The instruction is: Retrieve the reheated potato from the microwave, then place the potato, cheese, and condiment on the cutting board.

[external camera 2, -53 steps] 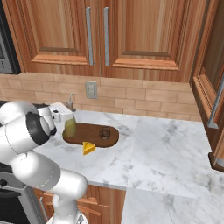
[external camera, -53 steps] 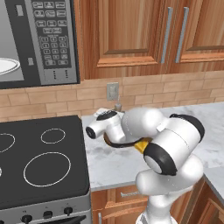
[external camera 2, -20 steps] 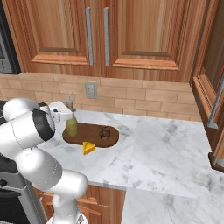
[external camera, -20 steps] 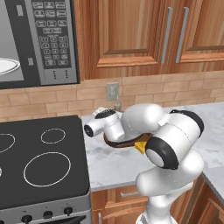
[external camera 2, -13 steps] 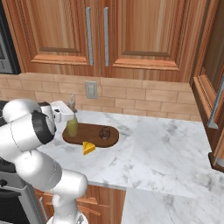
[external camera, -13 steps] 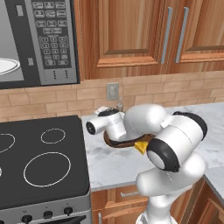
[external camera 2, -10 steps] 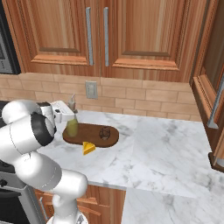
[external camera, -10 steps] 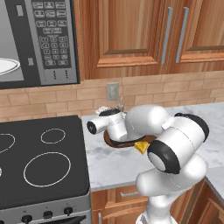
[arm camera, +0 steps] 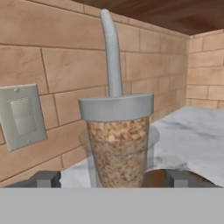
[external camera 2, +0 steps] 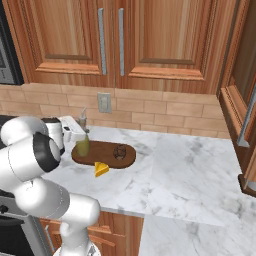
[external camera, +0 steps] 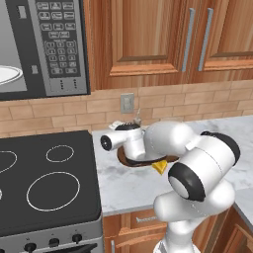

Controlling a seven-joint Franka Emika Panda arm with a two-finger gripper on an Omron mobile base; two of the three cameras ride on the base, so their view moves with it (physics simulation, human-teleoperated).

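Gripper (arm camera: 113, 178) sat low at the bottle (external camera 2: 82, 145), jaws spread w/ 1 fingertip (arm camera: 47, 178) each side of the neck, not pinching it; released. Hand view: bottle's grainy neck, pale collar and thin curved top stood upright btwn the tips, wall switch plate (arm camera: 22, 115) just left.

Bottle stood on the left end of the oval board (external camera 2: 104, 154), potato (external camera 2: 120, 151) on the board's right part, apart from it. Cheese wedge (external camera 2: 101, 168) lay on the marble counter (external camera 2: 185, 180), touching the board's front edge.

Further back, up left: microwave (external camera: 44, 47) w/ door open, white plate (external camera: 10, 76) inside.
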